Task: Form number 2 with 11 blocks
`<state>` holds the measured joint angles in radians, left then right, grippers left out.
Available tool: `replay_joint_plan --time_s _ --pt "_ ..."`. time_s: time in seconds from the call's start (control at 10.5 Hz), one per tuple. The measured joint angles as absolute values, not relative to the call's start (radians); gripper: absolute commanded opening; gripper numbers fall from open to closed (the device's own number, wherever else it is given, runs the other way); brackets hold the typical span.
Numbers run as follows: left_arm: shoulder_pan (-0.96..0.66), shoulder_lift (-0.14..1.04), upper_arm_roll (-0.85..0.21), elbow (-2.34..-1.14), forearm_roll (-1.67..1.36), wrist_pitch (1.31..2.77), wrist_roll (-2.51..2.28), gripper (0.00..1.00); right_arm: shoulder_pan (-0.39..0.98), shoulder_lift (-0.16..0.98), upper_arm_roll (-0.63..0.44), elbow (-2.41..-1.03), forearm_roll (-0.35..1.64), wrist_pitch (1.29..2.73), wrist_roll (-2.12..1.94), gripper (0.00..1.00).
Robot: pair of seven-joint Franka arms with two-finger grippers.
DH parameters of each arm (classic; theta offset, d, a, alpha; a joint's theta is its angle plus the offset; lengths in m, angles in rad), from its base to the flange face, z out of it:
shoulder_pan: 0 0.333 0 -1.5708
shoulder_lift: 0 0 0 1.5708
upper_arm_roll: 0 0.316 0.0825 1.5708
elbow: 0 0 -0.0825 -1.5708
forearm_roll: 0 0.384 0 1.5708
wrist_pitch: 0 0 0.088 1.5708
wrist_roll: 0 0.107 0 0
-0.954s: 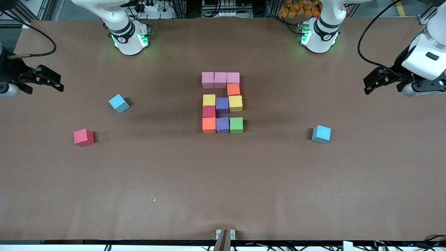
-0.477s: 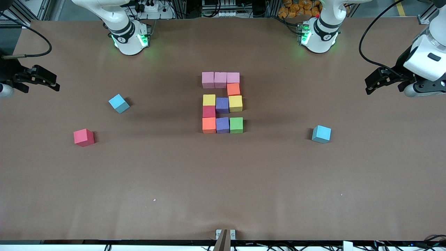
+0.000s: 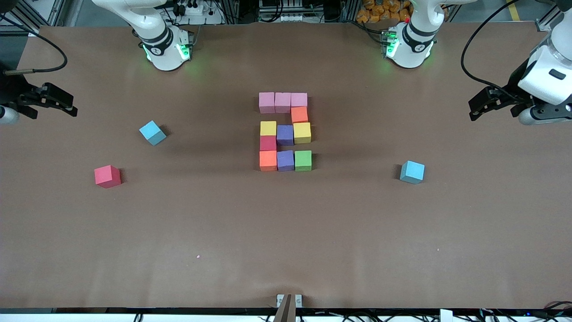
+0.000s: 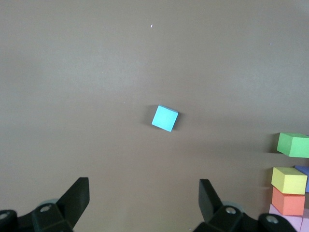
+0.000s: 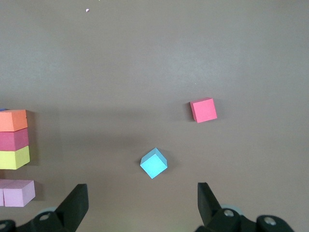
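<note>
Digit 2 (image 3: 285, 134) complete at table centre, pink row farthest from camera.

Right gripper (image 3: 70, 106) wide, empty, waiting over its arm's table end; near it, loose red cube (image 3: 107, 175) and blue cube (image 3: 152, 132). Other blue cube (image 3: 412, 172) toward left arm's end; left gripper (image 3: 473, 109) wide, empty, waiting there. Risk: any low sweep across centre could knock the tightly packed rows askew.

A robotics lab: a broad table (image 3: 286, 232) under brown paper carries two white arm bases (image 3: 166, 49) lit green, and just above its top edge run aluminium frame rails (image 3: 232, 11), power strips (image 3: 192, 9) and tangled cables.
</note>
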<state>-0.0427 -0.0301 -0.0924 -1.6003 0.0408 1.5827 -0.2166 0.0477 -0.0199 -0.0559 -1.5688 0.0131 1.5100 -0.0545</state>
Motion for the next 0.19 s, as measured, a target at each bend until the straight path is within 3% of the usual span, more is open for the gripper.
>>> replay_joint_plan --time_s 0.19 --pt "-0.043 -0.030 -0.092 -1.599 0.033 1.566 -0.217 1.00 0.048 -0.020 -0.054 -1.569 0.013 1.510 -0.055 1.00"
